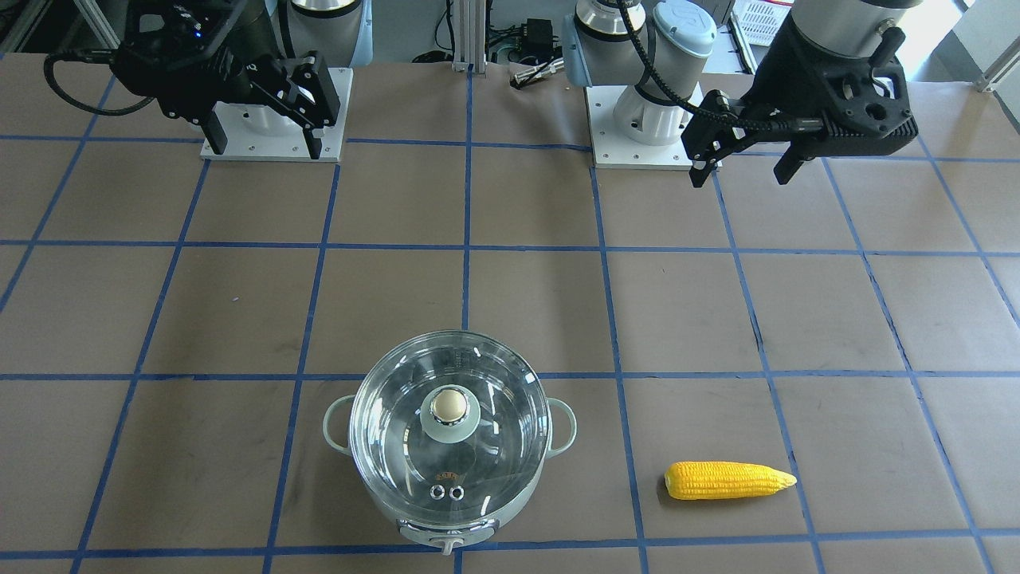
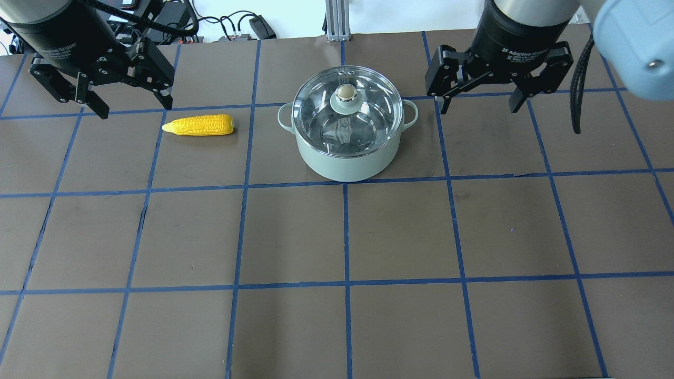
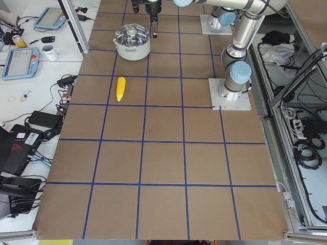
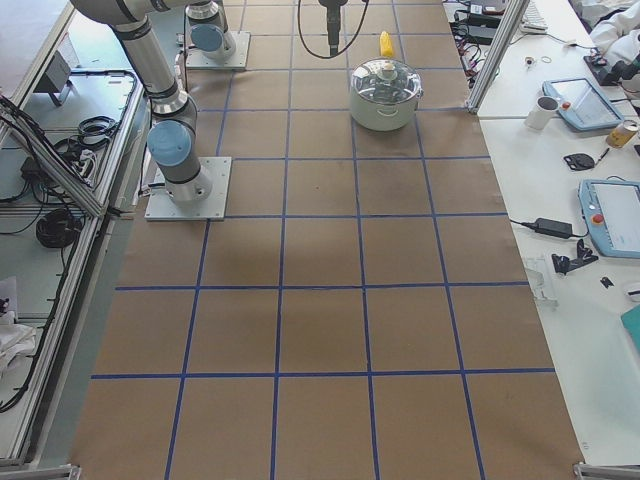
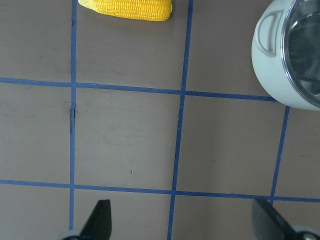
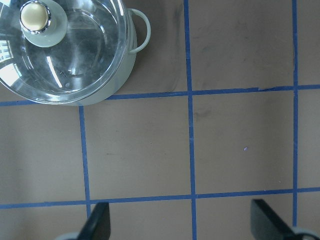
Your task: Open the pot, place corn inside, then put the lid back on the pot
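The mint-green pot (image 2: 345, 163) stands on the table with its glass lid (image 2: 368, 108) on, ball knob (image 2: 345, 92) at centre. The yellow corn (image 2: 200, 125) lies flat to the pot's left, apart from it. My left gripper (image 2: 131, 105) hovers open and empty just behind the corn. My right gripper (image 2: 479, 105) hovers open and empty to the right of the pot. The left wrist view shows the corn (image 5: 130, 7) and the pot's side (image 5: 280, 75). The right wrist view shows the lid (image 6: 75, 50) closed on the pot.
Brown table with blue tape grid lines (image 2: 345, 231). Arm base plates (image 1: 275, 151) and cables (image 1: 534, 36) sit at the robot's side. A side bench with tablets and a mug (image 4: 545, 112) lies beyond the pot's edge of the table.
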Action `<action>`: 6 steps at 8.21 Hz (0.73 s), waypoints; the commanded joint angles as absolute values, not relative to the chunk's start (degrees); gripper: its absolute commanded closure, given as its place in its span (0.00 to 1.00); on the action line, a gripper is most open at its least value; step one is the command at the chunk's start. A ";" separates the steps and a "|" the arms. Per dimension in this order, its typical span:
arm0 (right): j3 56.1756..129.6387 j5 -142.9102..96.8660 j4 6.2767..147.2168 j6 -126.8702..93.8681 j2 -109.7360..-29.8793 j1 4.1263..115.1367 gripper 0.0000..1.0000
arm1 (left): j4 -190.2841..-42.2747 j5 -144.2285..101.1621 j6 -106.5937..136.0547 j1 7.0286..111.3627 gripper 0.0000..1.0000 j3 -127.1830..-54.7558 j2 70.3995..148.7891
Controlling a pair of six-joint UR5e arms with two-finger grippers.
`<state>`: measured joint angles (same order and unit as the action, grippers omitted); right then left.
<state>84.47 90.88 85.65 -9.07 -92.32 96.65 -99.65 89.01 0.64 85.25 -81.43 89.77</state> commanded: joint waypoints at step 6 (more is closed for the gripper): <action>84.73 90.79 85.78 -9.58 -91.94 96.77 0.00 | -99.58 89.29 0.62 85.17 0.00 -81.47 89.83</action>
